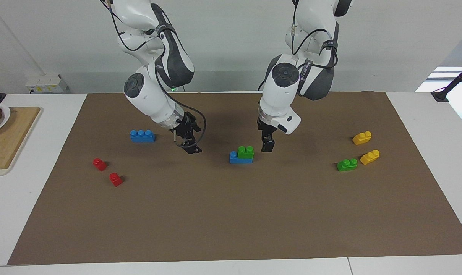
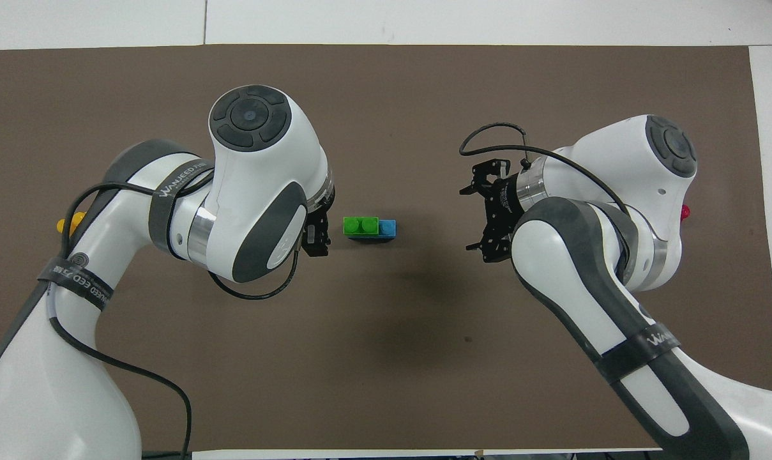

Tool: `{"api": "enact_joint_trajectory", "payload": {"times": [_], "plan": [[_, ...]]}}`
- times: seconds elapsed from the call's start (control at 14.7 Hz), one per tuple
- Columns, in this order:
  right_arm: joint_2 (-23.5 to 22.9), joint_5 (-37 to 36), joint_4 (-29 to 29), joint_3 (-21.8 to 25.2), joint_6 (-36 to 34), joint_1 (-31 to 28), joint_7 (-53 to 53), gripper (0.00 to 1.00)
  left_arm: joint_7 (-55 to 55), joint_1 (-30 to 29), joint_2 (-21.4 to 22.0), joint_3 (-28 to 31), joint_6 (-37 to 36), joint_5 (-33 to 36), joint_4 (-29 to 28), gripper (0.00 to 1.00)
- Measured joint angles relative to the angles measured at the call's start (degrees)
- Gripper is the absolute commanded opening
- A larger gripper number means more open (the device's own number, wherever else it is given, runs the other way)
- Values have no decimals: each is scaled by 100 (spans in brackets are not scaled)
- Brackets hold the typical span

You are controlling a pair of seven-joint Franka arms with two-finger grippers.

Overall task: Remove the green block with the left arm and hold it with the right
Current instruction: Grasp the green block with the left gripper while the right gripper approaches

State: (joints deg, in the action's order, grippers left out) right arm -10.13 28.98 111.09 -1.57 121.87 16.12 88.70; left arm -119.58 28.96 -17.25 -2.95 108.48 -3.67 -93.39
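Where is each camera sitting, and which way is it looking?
Facing view: high across the table, looking back at the robots; both arms hang down from the top, left gripper beside the green block, right gripper a little way off.
Overhead view: high above the robots' end, looking steeply down; both arms come in from the bottom.
Both show the green block stacked on the blue brick at mid-table, but turned half a turn around.
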Motion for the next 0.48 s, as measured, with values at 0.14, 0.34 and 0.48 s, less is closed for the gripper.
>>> {"api": "enact_joint_trajectory", "payload": {"times": [0.14,0.34,0.48], "plan": [[-52,0,1,-1,131,8,-64,100,-165,17,-22,0,249,0,-65,100],[-149,184,0,-4,386,113,-90,99,-346,151,-84,1,520,1,-175,100],[-229,230,-7,-6,632,259,-91,98,-418,288,-197,1,591,8,-193,100]]}}
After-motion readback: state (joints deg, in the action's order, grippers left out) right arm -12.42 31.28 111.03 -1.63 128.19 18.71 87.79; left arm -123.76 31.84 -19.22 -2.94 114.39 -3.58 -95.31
